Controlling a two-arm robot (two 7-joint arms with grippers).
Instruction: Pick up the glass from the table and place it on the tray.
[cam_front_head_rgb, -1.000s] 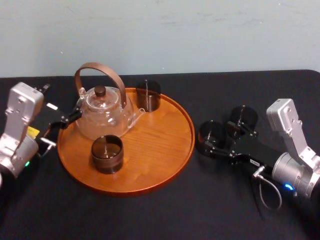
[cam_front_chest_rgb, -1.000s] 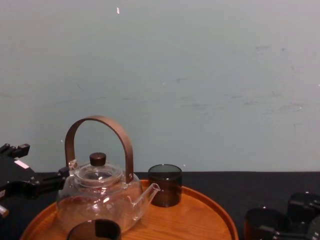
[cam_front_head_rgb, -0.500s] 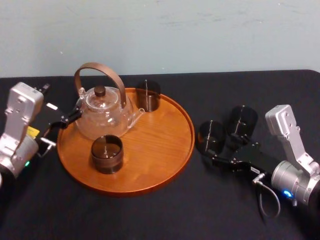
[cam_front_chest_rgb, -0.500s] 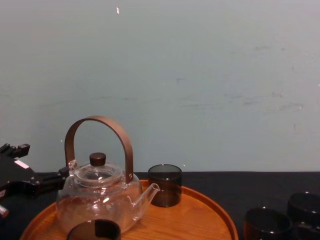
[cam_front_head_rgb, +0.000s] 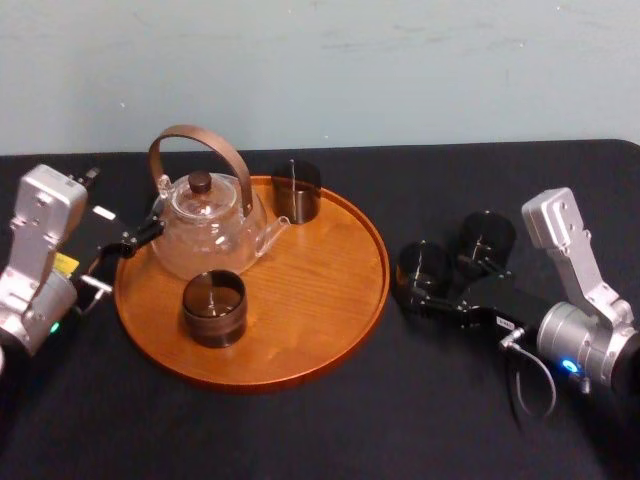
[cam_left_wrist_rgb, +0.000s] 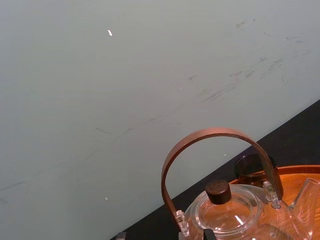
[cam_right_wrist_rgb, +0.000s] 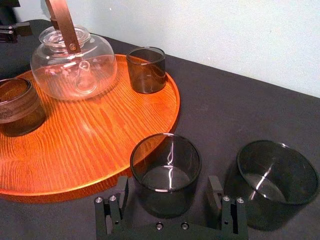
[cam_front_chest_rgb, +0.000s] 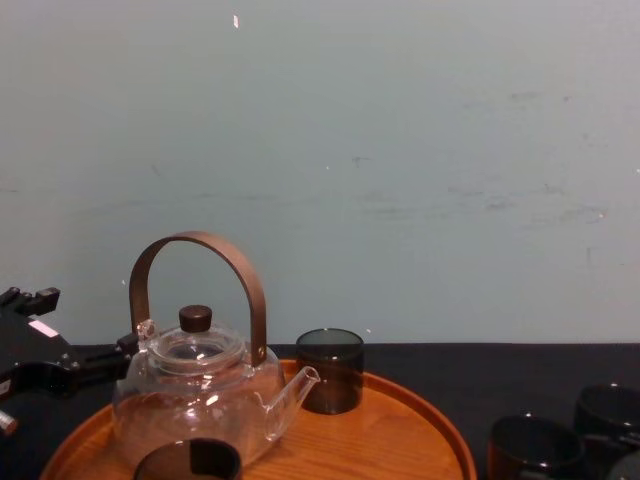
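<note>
The step in hand is judged to be the grasp. The right gripper (cam_right_wrist_rgb: 168, 186) has been set low over the flat black matte worktop (cam_front_head_rgb: 300, 430), and its jaws are spread wide around a smoked-grey cylindrical glass tumbler (cam_right_wrist_rgb: 165, 162). One jaw stands on each side of the tumbler, and a small gap is seen on either side, so nothing is held yet. The tumbler stands upright on the worktop, just beside the right-hand rim of the large round orange-brown wooden tray (cam_front_head_rgb: 335, 300) and outside it. A second smoked-grey tumbler (cam_right_wrist_rgb: 277, 172) stands near it, farther from the tray and outside the jaws.

On the tray are a clear glass teapot with a curved brown handle (cam_front_head_rgb: 205, 225) and two more dark tumblers: one behind the spout (cam_front_head_rgb: 297, 192), one at the front (cam_front_head_rgb: 214, 308). The right half of the tray is left bare. The left gripper (cam_front_head_rgb: 128, 240) is parked at the tray's left edge, beside the teapot.

Next, the jaws would need to be closed evenly on the tumbler wall with gentle force, since smooth glass may slip or tip. A lift high enough to clear the low rim would then be required, followed by a short carry to the bare wood.
</note>
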